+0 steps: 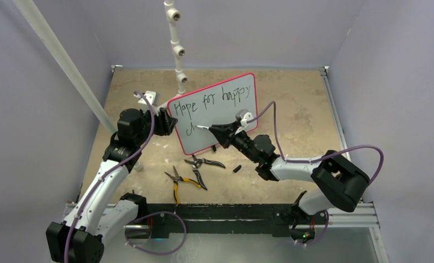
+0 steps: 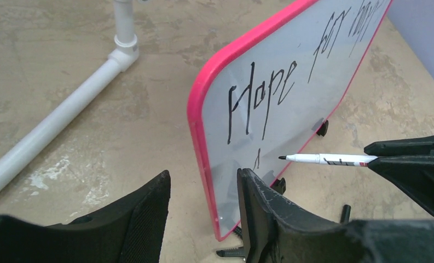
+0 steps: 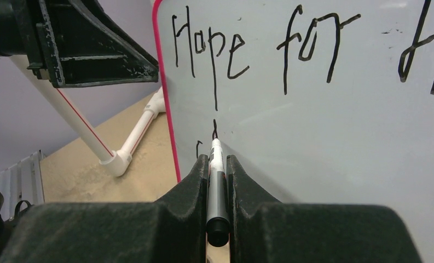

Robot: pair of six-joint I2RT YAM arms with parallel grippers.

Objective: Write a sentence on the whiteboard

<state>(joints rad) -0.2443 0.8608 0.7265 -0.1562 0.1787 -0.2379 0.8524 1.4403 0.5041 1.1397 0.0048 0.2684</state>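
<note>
The board point(image 1: 220, 112) stands upright on the worktop point(image 1: 291, 98), on small black feet. It sits near the middle and its written face is turned toward the arms. The sentence point(image 1: 212, 101) so far reads "Hope for happy" along the top line. Below "Hope", a second line has only a small curve and a short upright stroke.

The right end effector point(image 3: 218, 161) is closed on a marker point(image 3: 217, 186), which lies lengthwise between the fingers with its tip pointing forward. The tip is at the board's face, right by that short stroke under "Hope". Whether it actually touches cannot be told.

The left end effector point(image 2: 203, 174) is at the board's left edge, about halfway up, with its jaws apart and the red frame between them. One finger is behind the board, clear of the frame. The other is in front of the face, and it is unclear whether it touches.

A white pipe point(image 2: 67, 115) lies on the worktop beyond the board's left side. In front of the board lie yellow-handled pliers point(image 1: 177, 183) and black-handled pliers point(image 1: 202, 164), close together. A small black piece point(image 1: 237, 167) lies just to their right.
</note>
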